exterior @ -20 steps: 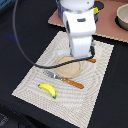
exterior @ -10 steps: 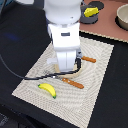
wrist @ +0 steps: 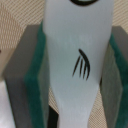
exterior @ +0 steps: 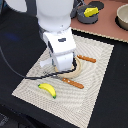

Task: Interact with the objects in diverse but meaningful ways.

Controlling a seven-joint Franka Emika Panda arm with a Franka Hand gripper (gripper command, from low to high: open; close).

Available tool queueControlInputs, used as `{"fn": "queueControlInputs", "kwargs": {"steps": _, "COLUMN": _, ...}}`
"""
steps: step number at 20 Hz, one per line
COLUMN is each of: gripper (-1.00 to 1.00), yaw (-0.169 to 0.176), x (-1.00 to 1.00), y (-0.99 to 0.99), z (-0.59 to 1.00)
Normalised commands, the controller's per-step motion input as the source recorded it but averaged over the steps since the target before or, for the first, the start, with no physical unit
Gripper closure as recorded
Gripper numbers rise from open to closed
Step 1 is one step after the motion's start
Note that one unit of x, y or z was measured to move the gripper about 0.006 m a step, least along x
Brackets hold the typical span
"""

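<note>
A cream woven placemat (exterior: 95, 75) is covered at its centre by the white robot arm (exterior: 57, 37), lowered over a round tan plate (exterior: 78, 69). In the wrist view, a flat white plastic tool (wrist: 77, 65) is clamped between the green-padded fingers (wrist: 36, 80) of the gripper (wrist: 75, 75). A yellow toy banana (exterior: 47, 89) is seen near the mat's edge; a yellow cheese wedge (exterior: 91, 11) sits in a dark pot well apart.

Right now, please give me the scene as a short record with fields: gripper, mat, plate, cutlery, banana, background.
gripper: pads on both sides of a white tool, seems shut on it
mat: striped placemat on a dark table
plate: tan plate, mostly hidden by the arm
cutlery: two orange-handled pieces, and, beside the plate
banana: on the mat, near its front edge
background: pot holding a cheese wedge
</note>
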Motion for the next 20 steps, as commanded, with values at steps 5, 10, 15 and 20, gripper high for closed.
{"fn": "queueControlInputs", "kwargs": {"steps": 5, "gripper": 1.0, "yaw": 0.084, "x": -0.89, "y": 0.2, "z": -0.27}}
{"fn": "queueControlInputs", "kwargs": {"steps": 10, "gripper": 1.0, "yaw": 0.07, "x": -0.9, "y": 0.26, "z": -0.26}}
{"fn": "queueControlInputs", "kwargs": {"steps": 15, "gripper": 1.0, "yaw": 0.026, "x": -0.78, "y": 0.35, "z": -0.11}}
{"fn": "queueControlInputs", "kwargs": {"steps": 20, "gripper": 1.0, "yaw": 0.0, "x": -0.63, "y": 0.33, "z": -0.03}}
